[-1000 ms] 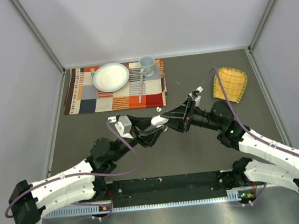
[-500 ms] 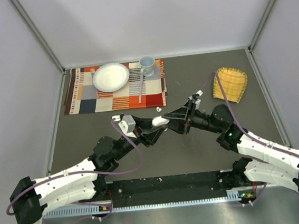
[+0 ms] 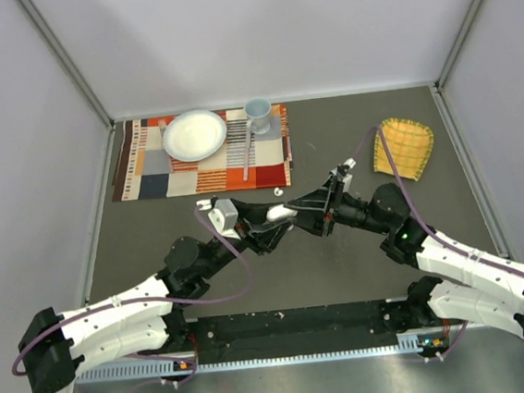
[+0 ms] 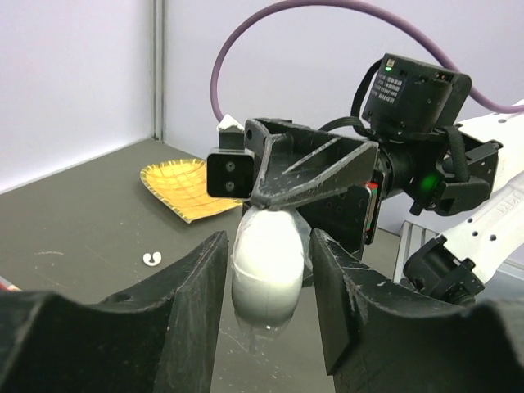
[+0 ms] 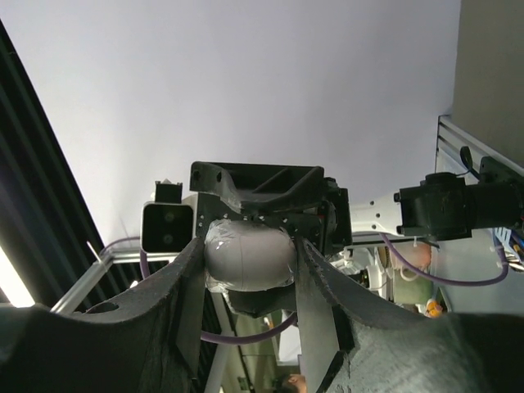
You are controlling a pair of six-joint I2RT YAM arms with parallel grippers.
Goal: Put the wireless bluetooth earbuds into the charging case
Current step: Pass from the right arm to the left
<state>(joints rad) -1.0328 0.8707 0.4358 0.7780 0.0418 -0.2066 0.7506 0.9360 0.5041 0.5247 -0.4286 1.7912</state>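
Note:
The white charging case (image 3: 279,212) hangs above the dark table at mid-scene, wrapped in clear film. My right gripper (image 3: 293,213) is shut on it; in the right wrist view (image 5: 249,246) both fingers press the case (image 5: 248,258). My left gripper (image 3: 267,225) is open around the same case; in the left wrist view (image 4: 268,239) narrow gaps show on both sides of the case (image 4: 264,266). One tiny white earbud (image 3: 278,192) lies on the table just beyond the grippers, also seen in the left wrist view (image 4: 151,259). Another earbud is in view just below the grippers.
A striped placemat (image 3: 162,174) at the back left carries a white plate (image 3: 194,133), a pale mug (image 3: 257,113) and a spoon (image 3: 247,147). A yellow cloth (image 3: 403,148) lies at the back right, also in the left wrist view (image 4: 184,184).
My left gripper has barely moved, its fingers still around the case held by my right gripper. The right arm has held nearly still.

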